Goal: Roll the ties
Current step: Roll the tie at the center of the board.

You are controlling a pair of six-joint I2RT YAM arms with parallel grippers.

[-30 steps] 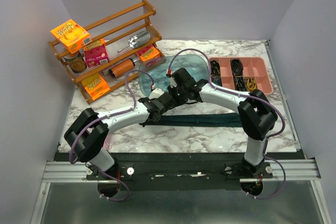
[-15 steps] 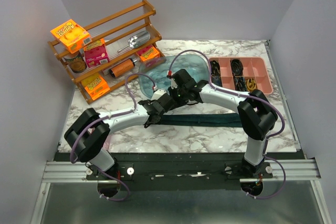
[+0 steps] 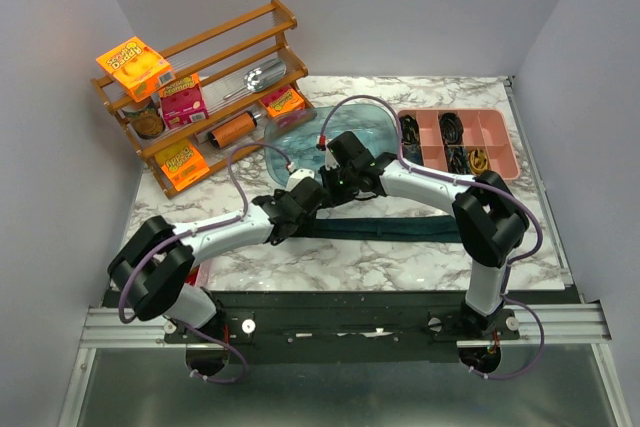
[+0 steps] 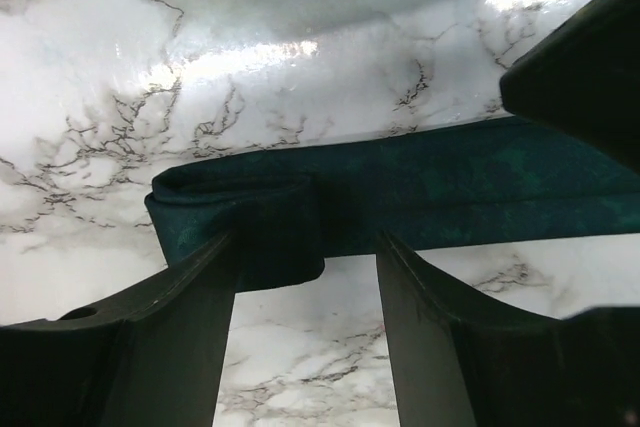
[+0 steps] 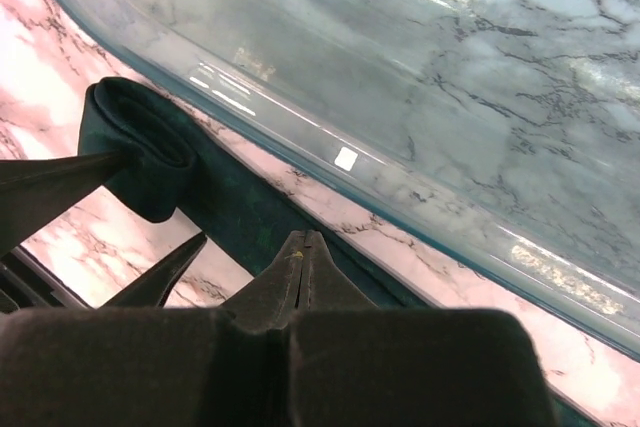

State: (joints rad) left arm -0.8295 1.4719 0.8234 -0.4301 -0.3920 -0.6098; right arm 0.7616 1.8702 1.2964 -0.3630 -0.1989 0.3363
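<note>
**Tie rolling under way: 1 turn is formed at the left end.**
The tie (image 4: 450, 182) is laid parallel to the table's (image 4: 100, 77) near edge, just beside the blue tub (image 5: 420, 67). The left pincer (image 4: 306, 257) is held apart astride the rolled end (image 5: 140, 142), gripping nothing. The right pincer (image 5: 305, 247) is pressed together, its tip at the flat strip. Next, the roll is judged to need clamping and turning toward the table's right edge.

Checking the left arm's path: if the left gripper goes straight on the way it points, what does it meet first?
Most likely the folded end of the tie, which lies between the open fingers of the left gripper. Depth is hard to judge from this view.
</note>
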